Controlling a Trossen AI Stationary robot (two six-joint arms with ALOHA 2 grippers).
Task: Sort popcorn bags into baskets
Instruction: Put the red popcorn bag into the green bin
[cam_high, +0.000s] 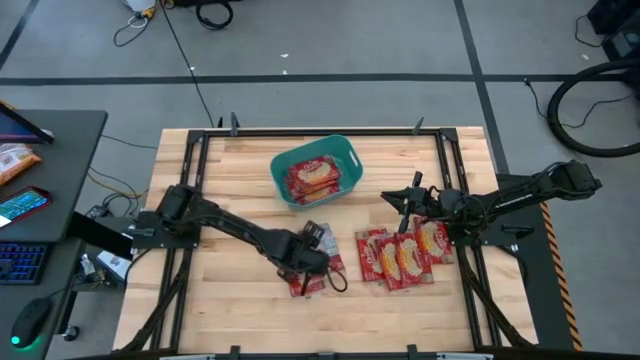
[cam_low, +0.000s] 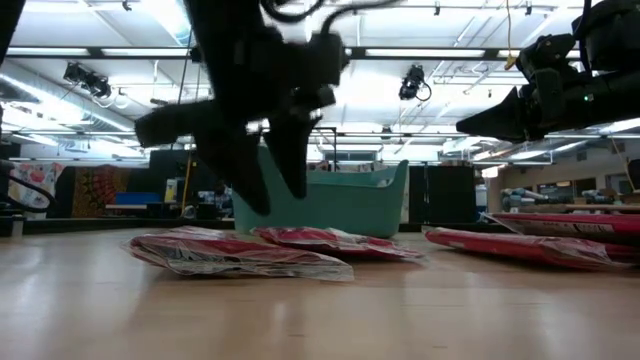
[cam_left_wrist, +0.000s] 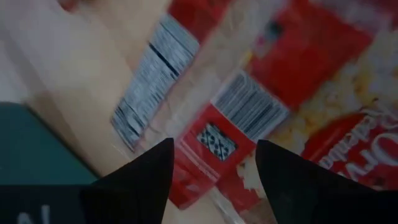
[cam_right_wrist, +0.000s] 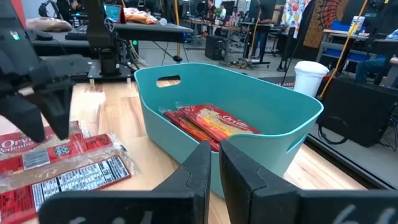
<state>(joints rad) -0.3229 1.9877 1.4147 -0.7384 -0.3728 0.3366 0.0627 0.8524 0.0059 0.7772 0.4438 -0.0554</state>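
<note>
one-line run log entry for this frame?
left pincer: open over popcorn bags | right pincer: shut, empty, beside basket | basket: bags inside | pile: waiting

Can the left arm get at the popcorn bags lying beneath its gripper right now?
Probably yes. The left gripper hangs open directly above the two popcorn bags, one bag showing between its fingers. Nothing covers them, and the right gripper waits beside the basket.

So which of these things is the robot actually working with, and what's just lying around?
Part of the job:
- popcorn bags
- teal basket
- left gripper, fingers open over two bags
- right gripper

Just lying about:
- keyboard
- white cup
</note>
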